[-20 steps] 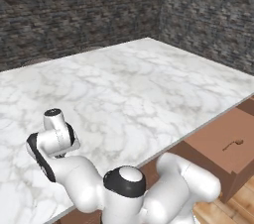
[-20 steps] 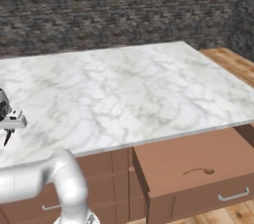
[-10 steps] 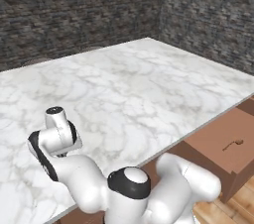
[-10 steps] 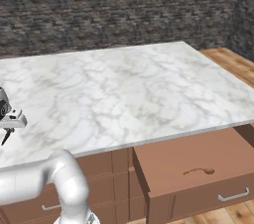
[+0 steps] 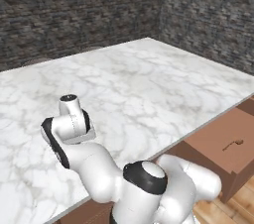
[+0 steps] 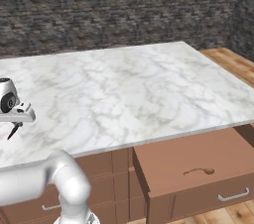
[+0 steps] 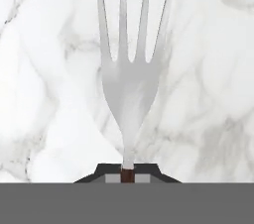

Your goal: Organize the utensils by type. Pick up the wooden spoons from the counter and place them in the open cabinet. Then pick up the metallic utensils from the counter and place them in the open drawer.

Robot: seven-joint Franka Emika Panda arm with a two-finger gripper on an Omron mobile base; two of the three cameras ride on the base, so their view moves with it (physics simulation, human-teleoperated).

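Clearly the hand (image 7: 128, 174), clenched on the fork (image 7: 130, 82) low at centre frame, holds something light, stiff, slick, best pinched at its narrow neck.

A white marble counter (image 5: 149, 84) spans the middle of both base views, from the left edge toward the right, backed by dark stone walls. Its veined top (image 6: 129, 89) is bare. In the hand view the same marble (image 7: 208, 69) fills the background. Below its front edge, at lower right, an open brown drawer (image 6: 198, 161) juts out, with a small curved item (image 6: 198, 171) lying inside.
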